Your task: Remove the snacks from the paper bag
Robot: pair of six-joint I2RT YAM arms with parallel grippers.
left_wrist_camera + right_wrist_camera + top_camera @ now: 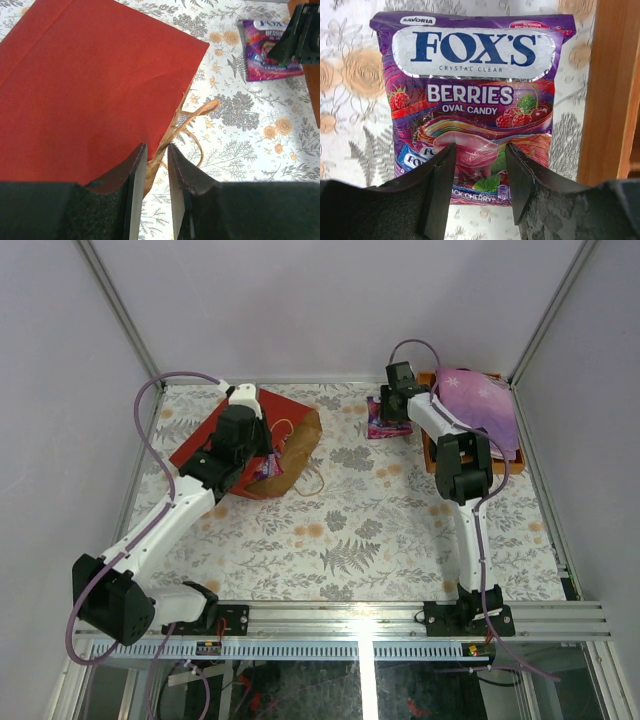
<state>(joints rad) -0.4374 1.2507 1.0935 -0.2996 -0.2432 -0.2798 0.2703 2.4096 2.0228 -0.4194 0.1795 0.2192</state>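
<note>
Quick status from my end. I'd say we're early in the job: one pouch is out, a purple Fox's berries candy one, lying flat on the table just left of the tray. That's the only snack I can count outside for sure.

The bag lies on its side well to the left of the tray, mouth turned toward it. In the top view there's a purple-pink bit at the mouth, maybe another snack, but it's too small to call. I can't see how many are inside, so I'd guess most of the unloading is left.

Count: one bag, one pouch out, one tray, one flowered cloth on the tray, two arms.

The left gripper is held up at the bag's mouth, fingers nearly together with the kraft rim running into the gap. It looks pinched on the rim to me, with a cord handle looping out past it toward the tray.

The right gripper sits over the pouch's lower end with its fingers parted on either side of a puckered fold. Whether they're gripping it or have let go, I can't tell.
</note>
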